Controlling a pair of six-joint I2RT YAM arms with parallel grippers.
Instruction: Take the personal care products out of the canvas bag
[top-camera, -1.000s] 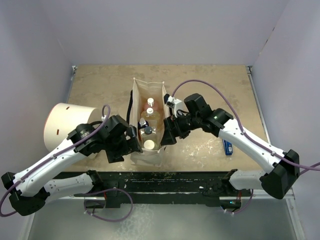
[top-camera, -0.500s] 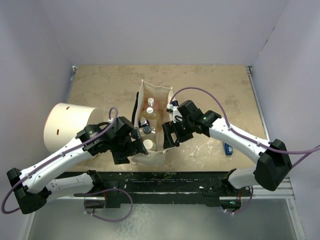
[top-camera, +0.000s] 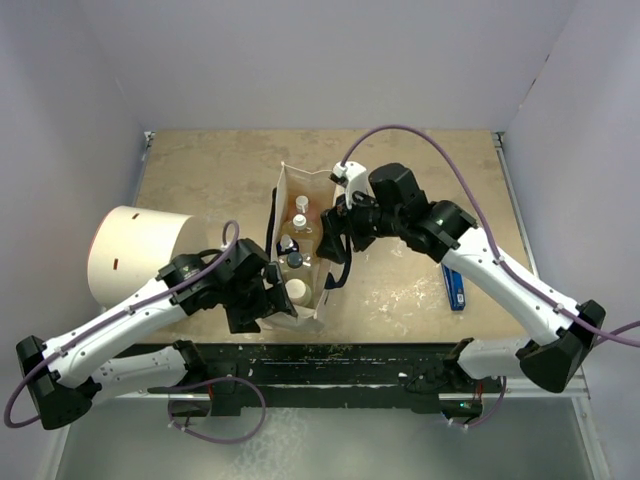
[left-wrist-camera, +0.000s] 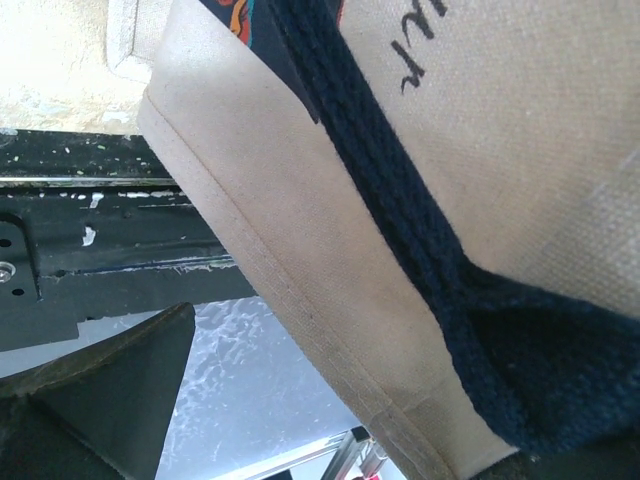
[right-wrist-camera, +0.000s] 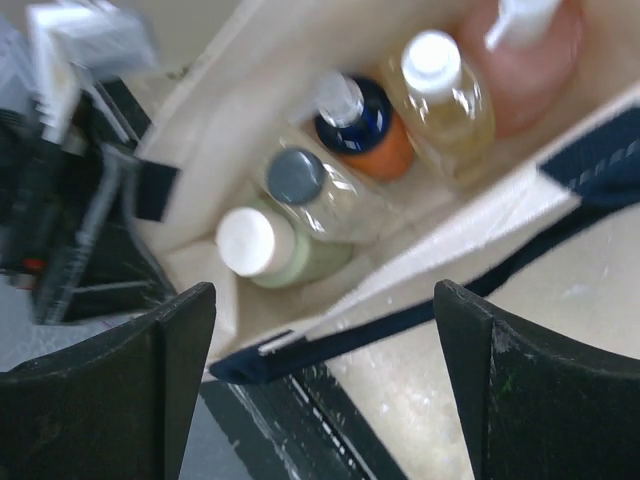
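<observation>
The beige canvas bag (top-camera: 322, 262) stands open at mid-table with five bottles in a row inside. In the right wrist view these are the olive-green white-capped bottle (right-wrist-camera: 250, 245), the clear black-capped bottle (right-wrist-camera: 297, 177), the orange-and-dark-blue pump bottle (right-wrist-camera: 365, 125), the yellowish white-capped bottle (right-wrist-camera: 440, 85) and the pink pump bottle (right-wrist-camera: 525, 50). My right gripper (top-camera: 337, 232) (right-wrist-camera: 325, 400) is open and empty above the bag's right rim and black strap (right-wrist-camera: 420, 315). My left gripper (top-camera: 272, 300) (left-wrist-camera: 330, 400) is open at the bag's near-left corner. The canvas (left-wrist-camera: 300, 250) fills its view and hides one finger.
A large white cylinder (top-camera: 130, 250) lies left, beside my left arm. A flat blue-and-black tool (top-camera: 455, 292) lies on the table right of the bag. The black front rail (top-camera: 330, 355) runs just in front of the bag's near end. Walls close in on three sides.
My right gripper has drawn back from the bag's right wall and risen over its rim. The bag shifted and leaned. My left gripper moved down at the bag's near-left corner.
</observation>
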